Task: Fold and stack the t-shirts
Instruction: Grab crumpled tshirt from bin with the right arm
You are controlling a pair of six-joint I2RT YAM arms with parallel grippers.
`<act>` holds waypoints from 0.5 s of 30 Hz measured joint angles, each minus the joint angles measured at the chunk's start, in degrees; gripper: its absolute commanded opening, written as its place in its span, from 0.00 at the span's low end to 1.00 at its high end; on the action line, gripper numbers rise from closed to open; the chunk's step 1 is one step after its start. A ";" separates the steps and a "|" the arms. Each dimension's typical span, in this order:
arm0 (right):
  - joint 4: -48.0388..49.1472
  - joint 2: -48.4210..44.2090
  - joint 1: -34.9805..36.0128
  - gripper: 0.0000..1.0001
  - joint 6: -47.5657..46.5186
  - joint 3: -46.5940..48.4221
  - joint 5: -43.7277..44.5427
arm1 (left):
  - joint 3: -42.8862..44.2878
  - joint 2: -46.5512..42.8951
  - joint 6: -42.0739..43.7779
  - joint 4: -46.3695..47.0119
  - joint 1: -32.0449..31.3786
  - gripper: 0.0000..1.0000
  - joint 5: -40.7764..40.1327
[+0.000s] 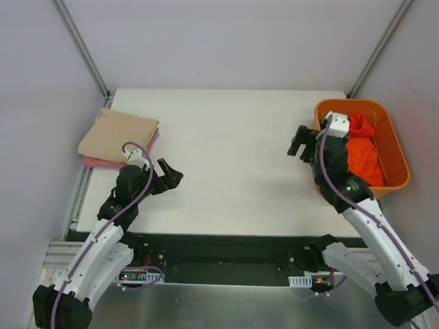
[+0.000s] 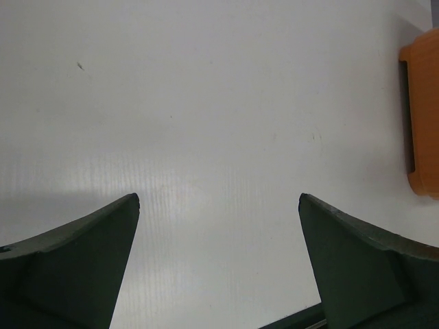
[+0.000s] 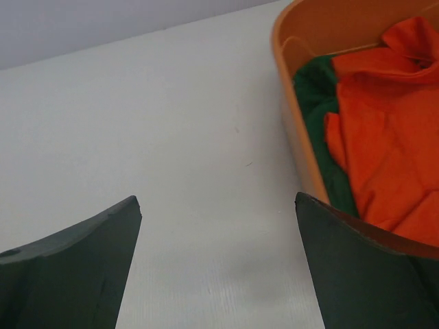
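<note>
A folded beige t-shirt (image 1: 116, 133) lies on a folded pink t-shirt (image 1: 95, 163) at the table's left edge. A crumpled bright orange t-shirt (image 1: 363, 154) (image 3: 384, 137) fills the orange bin (image 1: 394, 147) at the right, with a dark green t-shirt (image 3: 319, 103) under it against the bin's left wall (image 3: 291, 123). My left gripper (image 1: 171, 177) (image 2: 219, 197) is open over bare table, just right of the folded stack. My right gripper (image 1: 297, 142) (image 3: 218, 199) is open and empty beside the bin's left wall.
The white table (image 1: 226, 137) spans the space between the stack and the bin. The bin (image 2: 422, 116) shows at the right edge of the left wrist view. Grey walls with metal posts close in the back and sides.
</note>
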 measured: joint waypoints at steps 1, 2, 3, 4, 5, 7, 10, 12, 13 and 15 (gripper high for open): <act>-1.62 2.51 -2.78 0.97 0.61 3.61 0.00 | -0.26 0.00 0.26 0.39 0.00 0.99 0.52; -2.71 5.03 -6.69 0.97 1.25 7.02 -0.44 | -0.39 0.00 0.57 0.55 0.00 0.99 1.05; -3.26 6.95 -9.86 0.97 1.62 9.05 -0.72 | -0.46 0.00 0.72 0.76 0.00 0.99 1.31; -3.89 9.25 -14.01 0.97 2.05 11.23 -0.87 | -0.59 -0.02 0.87 1.18 0.00 0.99 1.60; -4.72 11.61 -17.66 0.96 2.12 13.11 -1.14 | -0.72 -0.17 1.01 1.46 0.00 0.99 1.92; -6.05 16.20 -23.37 0.97 1.99 15.96 -1.66 | -1.14 -0.74 1.07 1.70 0.00 0.99 2.51; -8.92 25.05 -31.63 0.98 1.60 22.01 -4.83 | -1.27 -0.96 1.18 1.70 0.00 0.99 2.71; -10.56 31.06 -35.91 0.99 1.75 26.56 -6.88 | -1.27 -0.96 1.25 1.77 0.00 0.99 2.78; -12.13 34.67 -38.18 0.99 2.10 29.64 -8.04 | -1.27 -0.87 1.29 1.77 0.00 0.99 2.80; -13.53 40.52 -41.42 0.96 2.73 34.01 -10.34 | -1.27 -0.63 1.51 1.81 0.00 0.99 2.86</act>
